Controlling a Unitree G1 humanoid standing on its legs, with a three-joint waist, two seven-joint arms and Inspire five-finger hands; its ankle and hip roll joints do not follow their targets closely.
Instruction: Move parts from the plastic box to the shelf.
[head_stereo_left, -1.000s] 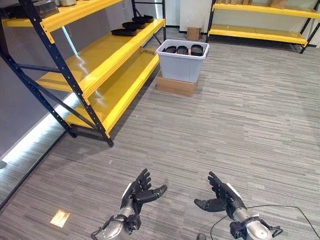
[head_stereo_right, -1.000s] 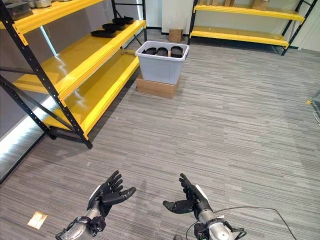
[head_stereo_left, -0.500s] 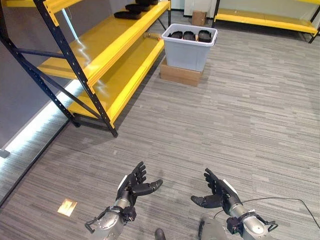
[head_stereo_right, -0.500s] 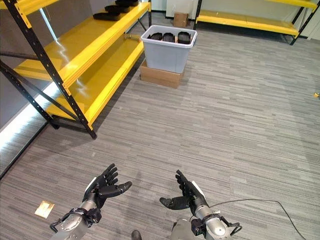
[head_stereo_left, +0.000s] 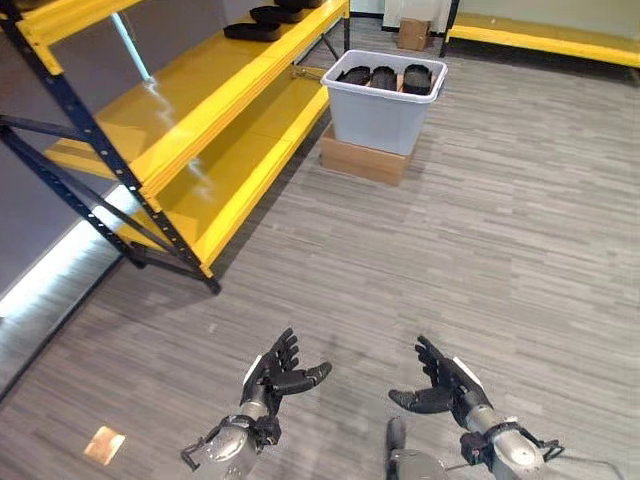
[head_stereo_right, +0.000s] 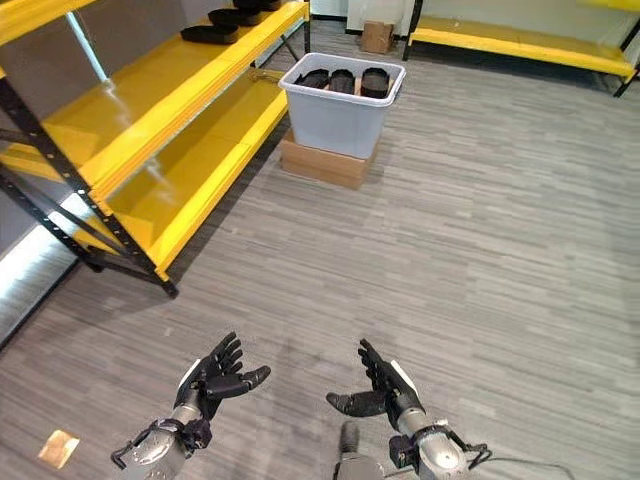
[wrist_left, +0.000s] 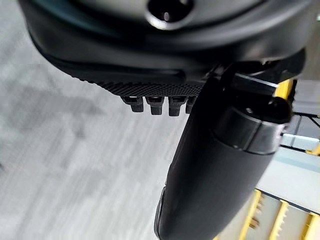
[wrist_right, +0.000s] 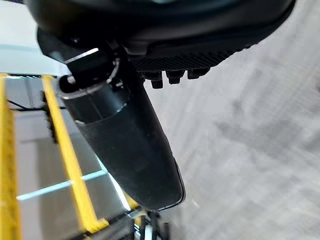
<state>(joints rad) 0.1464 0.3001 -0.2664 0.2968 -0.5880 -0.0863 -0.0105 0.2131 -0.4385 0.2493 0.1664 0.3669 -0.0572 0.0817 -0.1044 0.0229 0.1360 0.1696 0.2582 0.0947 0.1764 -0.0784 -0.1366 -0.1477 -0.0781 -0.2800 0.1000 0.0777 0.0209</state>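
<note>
The left robot hand and the right robot hand hover well above the grey floor, fingers spread and holding nothing. Well ahead, the grey plastic box sits on a cardboard box just beside the yellow shelf, with black parts inside. More black parts lie on the shelf.

A: Parts in the plastic box, countable?
B: Three dark tops are showing; box wall is hiding the rest, shapes too small to tell.
A: Shelf?
B: Frame edge is cutting off the top; dark parts on shelf are getting clipped too.
A: Cardboard base?
B: Box is covering most of it.
</note>
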